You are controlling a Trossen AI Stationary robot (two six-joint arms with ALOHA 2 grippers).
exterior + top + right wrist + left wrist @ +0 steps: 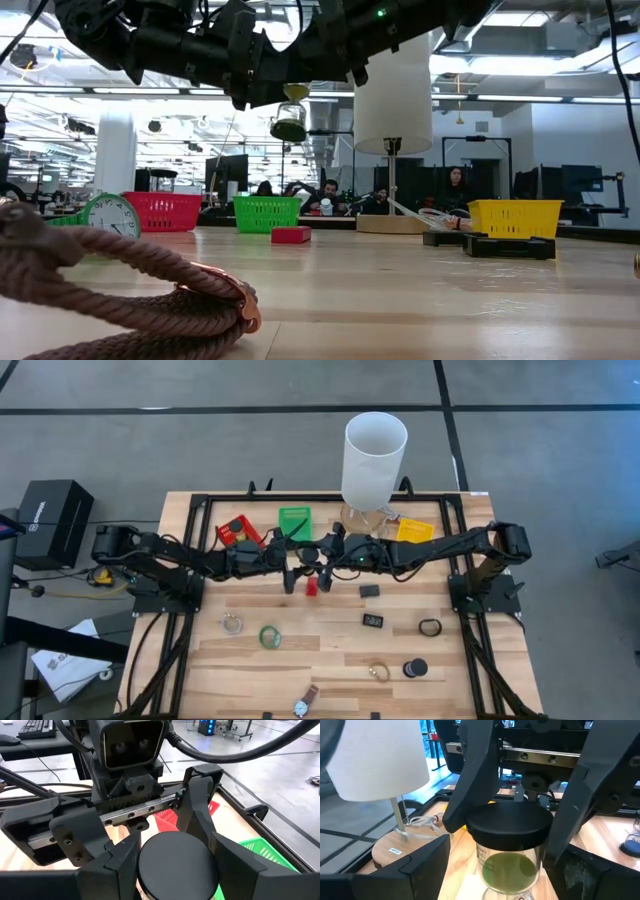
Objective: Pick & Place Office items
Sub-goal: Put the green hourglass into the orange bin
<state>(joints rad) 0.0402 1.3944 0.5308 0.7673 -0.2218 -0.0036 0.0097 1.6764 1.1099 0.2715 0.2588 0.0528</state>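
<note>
Black-capped hourglass (509, 845) hangs upright above mid-tabletop (330, 650), clamped in your right pincer (175, 857); your left pincer (507, 820), fingers apart, straddles its cap, facing the right one.

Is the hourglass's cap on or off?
On: the black cap is on the hourglass, gripped between the right gripper fingers.

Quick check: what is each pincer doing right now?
Left pincer: open, fingers either side of the hourglass, not clamped.
Right pincer: closed on the hourglass's black cap, holding it up.
</note>
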